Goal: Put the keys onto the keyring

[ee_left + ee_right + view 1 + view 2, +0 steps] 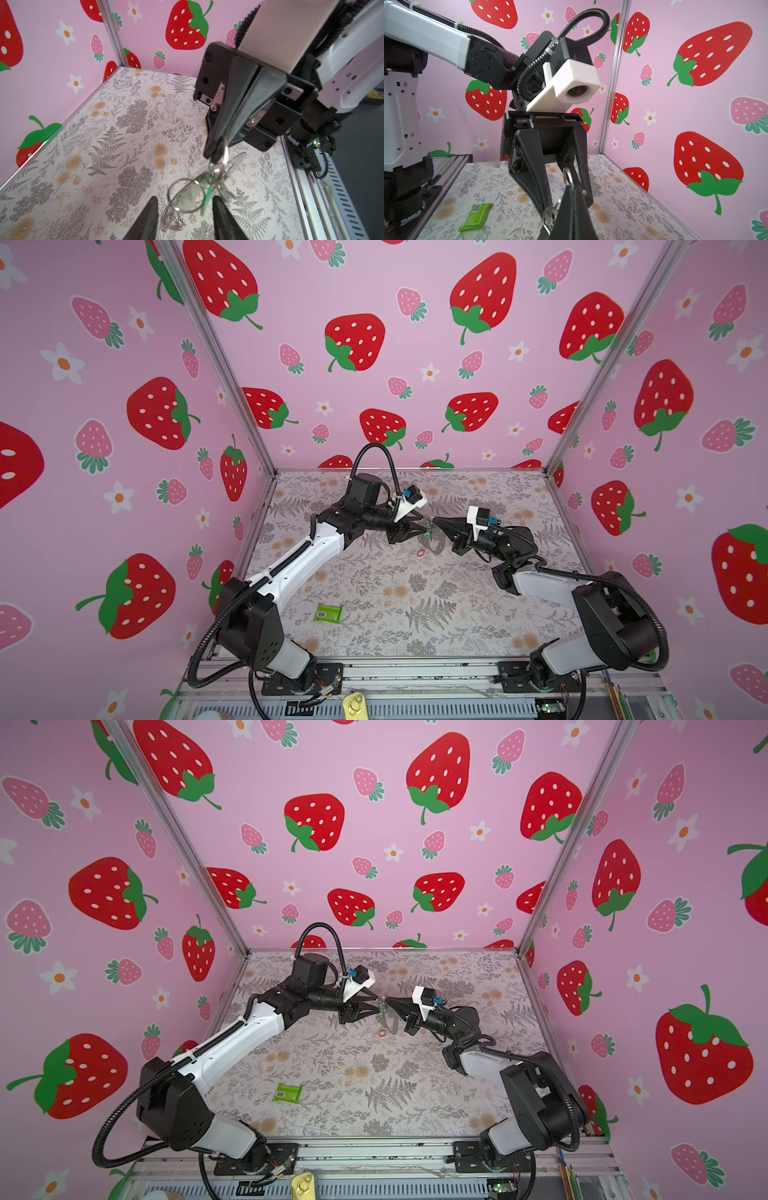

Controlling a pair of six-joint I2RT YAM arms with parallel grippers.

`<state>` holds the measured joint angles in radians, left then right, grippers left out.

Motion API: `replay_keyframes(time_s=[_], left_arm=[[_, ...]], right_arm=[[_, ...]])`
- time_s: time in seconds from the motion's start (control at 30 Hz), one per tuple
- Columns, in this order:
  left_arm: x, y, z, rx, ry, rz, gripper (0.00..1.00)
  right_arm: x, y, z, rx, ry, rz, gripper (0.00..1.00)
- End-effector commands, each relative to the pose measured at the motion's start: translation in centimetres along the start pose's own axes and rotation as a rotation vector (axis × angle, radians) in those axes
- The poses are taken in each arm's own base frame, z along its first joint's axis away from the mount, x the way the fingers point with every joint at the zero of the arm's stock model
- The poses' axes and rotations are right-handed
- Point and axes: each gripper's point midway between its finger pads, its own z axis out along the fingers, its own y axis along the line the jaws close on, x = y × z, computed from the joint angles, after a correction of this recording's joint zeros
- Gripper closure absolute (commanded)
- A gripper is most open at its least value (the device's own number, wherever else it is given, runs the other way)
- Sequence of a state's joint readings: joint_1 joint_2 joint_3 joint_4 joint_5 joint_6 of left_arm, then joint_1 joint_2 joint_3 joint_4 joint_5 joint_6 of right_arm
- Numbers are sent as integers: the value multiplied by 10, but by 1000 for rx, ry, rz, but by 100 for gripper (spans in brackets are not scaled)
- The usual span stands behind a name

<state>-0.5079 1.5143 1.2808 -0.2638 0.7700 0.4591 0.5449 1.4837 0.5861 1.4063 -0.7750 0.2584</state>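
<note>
My right gripper (572,188) is shut on a silver metal ring (568,176) of the keyring, above the middle of the floral table. From that ring a cluster of silver rings (187,195) hangs with a green key tag (207,195) among them. In both top views the keyring's grey loop (436,545) (391,1026) dangles below, with a red-orange charm (420,552) (382,1032) beside it. My left gripper (185,199) faces the right gripper (433,522) tip to tip. It stands open, its fingers (149,218) on either side of the hanging rings and apart from them.
A green packet with a barcode label (328,612) (475,216) lies on the table near the left arm's base. Pink strawberry walls close in three sides. A metal rail (415,672) runs along the front edge.
</note>
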Motion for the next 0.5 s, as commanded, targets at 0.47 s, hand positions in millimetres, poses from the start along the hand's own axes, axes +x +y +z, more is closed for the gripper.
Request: replay_keyframes(time_s=[0.47], left_arm=[[-10,-11,5,84,-102,32,57]], right_arm=[[-39,-8,8,-4,-145,-56,100]])
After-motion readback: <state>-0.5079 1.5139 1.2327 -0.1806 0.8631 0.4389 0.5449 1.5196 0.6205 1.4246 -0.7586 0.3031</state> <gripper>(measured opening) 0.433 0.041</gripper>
